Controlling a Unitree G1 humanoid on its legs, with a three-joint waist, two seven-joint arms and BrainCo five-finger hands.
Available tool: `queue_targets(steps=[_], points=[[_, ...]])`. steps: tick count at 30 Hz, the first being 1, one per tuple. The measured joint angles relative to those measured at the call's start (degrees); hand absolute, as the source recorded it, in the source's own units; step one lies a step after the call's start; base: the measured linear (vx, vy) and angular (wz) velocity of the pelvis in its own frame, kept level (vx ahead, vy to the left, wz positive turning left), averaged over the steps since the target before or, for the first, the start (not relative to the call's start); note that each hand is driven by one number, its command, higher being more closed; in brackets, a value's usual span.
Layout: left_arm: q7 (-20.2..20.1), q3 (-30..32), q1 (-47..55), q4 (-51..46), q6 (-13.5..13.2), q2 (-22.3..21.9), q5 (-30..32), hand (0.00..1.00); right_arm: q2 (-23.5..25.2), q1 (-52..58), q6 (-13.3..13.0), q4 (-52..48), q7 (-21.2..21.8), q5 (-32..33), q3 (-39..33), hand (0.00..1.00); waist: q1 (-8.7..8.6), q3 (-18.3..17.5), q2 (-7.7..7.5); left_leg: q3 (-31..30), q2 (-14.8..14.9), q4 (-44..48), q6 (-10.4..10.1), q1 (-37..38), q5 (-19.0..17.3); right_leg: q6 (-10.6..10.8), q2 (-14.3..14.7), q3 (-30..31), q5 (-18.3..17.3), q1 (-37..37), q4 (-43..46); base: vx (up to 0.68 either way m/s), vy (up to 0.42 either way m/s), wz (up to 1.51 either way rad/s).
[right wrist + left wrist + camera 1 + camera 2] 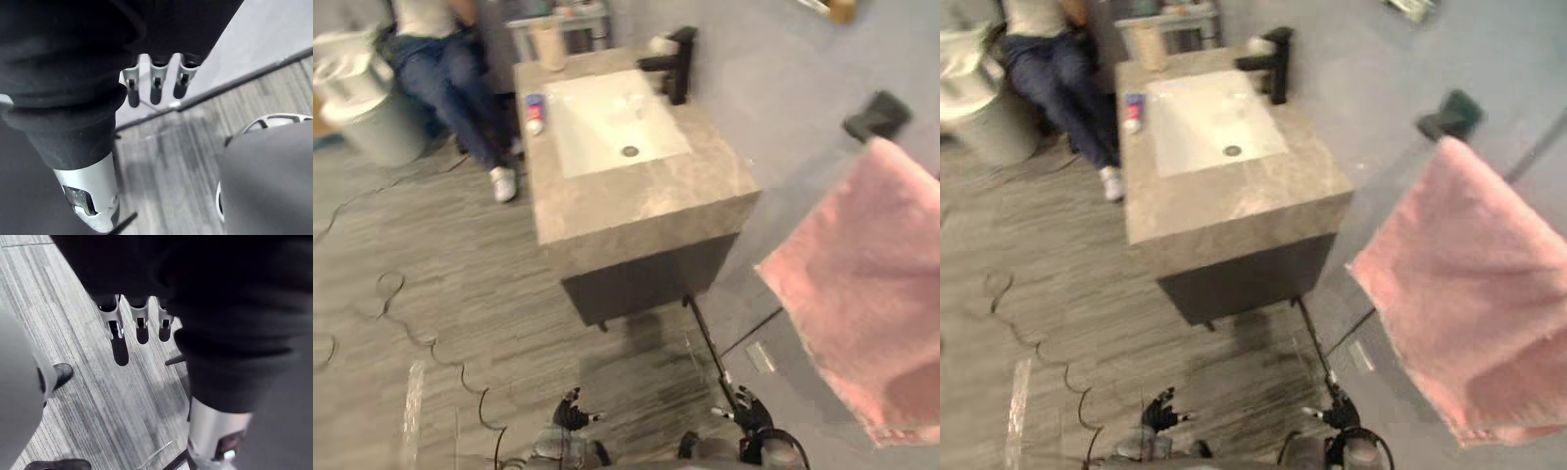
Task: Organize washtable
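Both the left hand (573, 413) and right hand (749, 411) hang empty, fingers straight, well apart from the washtable (636, 201). Its small tube (534, 112) (light, probably slippery) lies beside the basin (597, 127); pinch it mid-body.

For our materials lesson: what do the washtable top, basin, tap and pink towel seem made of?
Top: likely stone or stone-look, mottled grey-brown, matt.
Basin: probably glazed ceramic, smooth white.
Tap: likely metal, matt black.
Towel: soft cloth, fuzzy pink surface.

The pink towel (857, 284) runs off the right edge — the person (440, 61) off the top.
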Motion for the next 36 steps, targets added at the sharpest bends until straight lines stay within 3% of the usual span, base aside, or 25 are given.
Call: queue_targets(steps=[4,10,15,21,23,26,28,29,31,32,33,34,36], points=[[0.04,-0.38,0.78,1.89,0.0,2.24,1.33,0.0,1.45,-0.75,-0.06,1.58,-0.06,-0.11,0.64,0.0,-0.22,0.34,-1.61,-2.34,-2.01,-9.6,1.24,1.67,6.16,0.98,-0.17,0.04,1.75,-0.18,-2.01,-0.11,0.068,0.34],[0.4,3.38,1.01,2.28,0.02,2.22,1.87,0.0,0.9,-1.93,0.02,2.4,-0.12,-0.99,2.32,0.0,-0.18,1.47,-0.55,-3.62,-2.64,-9.66,1.82,1.81,6.64,1.47,0.45,2.08,1.41,1.0,-3.29,-0.17,0.029,0.07],[0.44,5.54,1.1,2.33,0.06,1.65,1.9,0.0,0.86,-1.92,0.01,2.42,-0.09,-1.28,3.04,0.0,-0.11,1.71,-0.54,-3.75,-2.04,-9.65,1.83,2.08,6.64,2.85,2.68,5.26,0.5,3.0,-6.61,-0.09,0.018,0.1],[0.45,6.48,0.68,3.43,0.04,1.05,1.75,0.0,0.9,-2.24,0.03,2.53,-0.12,-2.73,4.34,0.0,0.01,1.79,-1.1,-5.33,-4.12,-9.65,2.01,2.26,6.7,3.94,2.13,7.64,0.0,3.93,-7.18,0.03,0.07,0.11],[0.44,6.5,0.68,3.42,0.04,1.06,1.7,0.0,0.98,-2.45,0.03,2.83,-0.09,-3.17,4.55,0.0,0.11,1.79,-1.38,-5.75,-4.9,-9.65,2.18,2.33,6.59,4.21,1.3,7.65,0.03,4.41,-7.18,0.11,0.074,0.34],[0.45,6.52,0.59,3.34,0.02,1.1,1.57,0.0,1.06,-3.62,0.07,4.86,-0.07,-3.36,4.59,0.0,0.4,1.95,-1.86,-7.5,-6.85,-9.62,4.07,2.55,6.25,5.48,-0.07,7.46,0.78,5.47,-6.87,0.15,0.105,0.45],[0.49,6.52,0.31,2.85,0.01,1.07,1.29,0.0,1.0,-3.88,0.13,5.29,-0.04,-3.42,4.66,0.0,1.65,2.3,-2.54,-10.44,-9.83,-9.57,6.09,2.65,4.82,7.99,-2.82,5.11,0.45,6.52,-5.27,0.19,0.134,0.67],[0.48,6.5,0.31,2.56,0.01,1.11,1.29,0.0,1.01,-3.92,0.14,5.46,-0.03,-3.41,4.64,0.0,1.55,2.46,-2.55,-11.53,-10.09,-9.57,6.5,2.75,4.52,8.16,-3.58,4.58,0.39,6.59,-3.94,0.24,0.112,0.79],[0.74,6.49,0.21,1.94,0.01,1.01,1.18,0.0,0.52,-4.59,0.17,5.09,0.0,-3.42,4.62,0.0,1.35,3.7,-1.82,-16.87,-10.84,-9.19,7.74,3.19,3.8,7.55,-4.58,10.68,0.79,2.56,8.53,0.25,0.107,0.95],[0.82,6.48,0.02,1.88,0.05,1.09,1.19,0.0,0.29,-4.66,0.17,4.9,0.03,-3.41,4.6,0.0,1.39,4.14,-1.28,-18.31,-10.52,-9.14,8.33,3.79,3.94,6.74,-4.11,13.31,-0.07,0.02,12.44,0.27,0.087,1.05],[1.19,6.46,-0.72,1.99,0.14,1.13,1.19,0.0,0.05,-4.68,0.12,4.73,0.01,-3.34,4.54,0.0,1.21,4.53,-0.76,-21.19,-9.49,-8.44,9.77,3.29,3.62,4.71,-0.71,18.84,-4.23,-2.47,14.48,0.27,0.033,1.05],[1.4,6.66,-0.76,2.0,0.1,1.54,0.89,0.0,0.05,-4.72,0.03,4.31,0.07,-3.23,4.55,0.0,1.54,4.96,-0.75,-23.76,-8.69,-6.98,10.33,2.84,2.9,4.46,2.39,21.91,-6.45,-4.8,14.73,0.26,0.005,1.06],[1.35,6.64,-0.54,2.22,0.16,1.55,0.4,0.0,0.02,-4.48,-0.11,4.01,0.05,-3.02,4.52,0.0,1.45,5.07,-0.81,-27.66,-8.81,-5.25,9.6,3.32,1.54,4.24,4.84,23.96,-6.91,-8.03,14.62,0.24,-0.035,1.15]])
